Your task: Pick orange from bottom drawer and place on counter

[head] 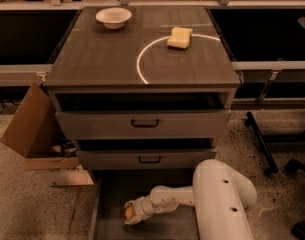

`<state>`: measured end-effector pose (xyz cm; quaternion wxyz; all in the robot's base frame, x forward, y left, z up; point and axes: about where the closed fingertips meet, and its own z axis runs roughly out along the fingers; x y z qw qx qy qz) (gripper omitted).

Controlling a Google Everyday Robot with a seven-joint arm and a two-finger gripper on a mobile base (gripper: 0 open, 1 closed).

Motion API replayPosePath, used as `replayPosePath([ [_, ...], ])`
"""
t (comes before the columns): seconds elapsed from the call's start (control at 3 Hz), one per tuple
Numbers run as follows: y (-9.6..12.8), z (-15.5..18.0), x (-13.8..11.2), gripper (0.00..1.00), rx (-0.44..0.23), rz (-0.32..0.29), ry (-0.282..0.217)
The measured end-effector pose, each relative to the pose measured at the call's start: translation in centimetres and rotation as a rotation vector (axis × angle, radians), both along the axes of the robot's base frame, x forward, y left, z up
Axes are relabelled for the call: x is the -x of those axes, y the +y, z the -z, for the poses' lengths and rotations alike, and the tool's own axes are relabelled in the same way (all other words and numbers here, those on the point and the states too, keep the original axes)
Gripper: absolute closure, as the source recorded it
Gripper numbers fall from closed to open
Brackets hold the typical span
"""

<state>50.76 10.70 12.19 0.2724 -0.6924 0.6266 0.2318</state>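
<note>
The orange (128,212) is small and round and sits low in the bottom drawer (112,194), which is pulled open at the foot of the grey cabinet. My gripper (129,213) reaches into that drawer from the right and its fingers are closed around the orange. My white arm (217,199) covers the drawer's right side. The counter (107,54) is the dark wood-grain top above, marked with a white arc.
A white bowl (113,17) and a pale yellow sponge (179,37) sit on the counter. Two upper drawers (144,123) with black handles are slightly open. An open cardboard box (34,134) stands left of the cabinet. Chair legs (264,144) are at the right.
</note>
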Motion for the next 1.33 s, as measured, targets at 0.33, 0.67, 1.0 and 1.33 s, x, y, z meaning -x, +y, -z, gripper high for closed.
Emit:
replayPosePath([
  [0.33, -0.3, -4.1, 1.9, 1.00, -0.082, -0.067, -0.039],
  [0.67, -0.3, -11.0, 3.9, 1.00, -0.237, -0.150, -0.125],
  [1.0, -6.9, -18.1, 5.8, 1.00, -0.402, -0.171, -0.196],
  [1.33, -6.9, -18.1, 5.8, 1.00, -0.402, -0.171, -0.196],
])
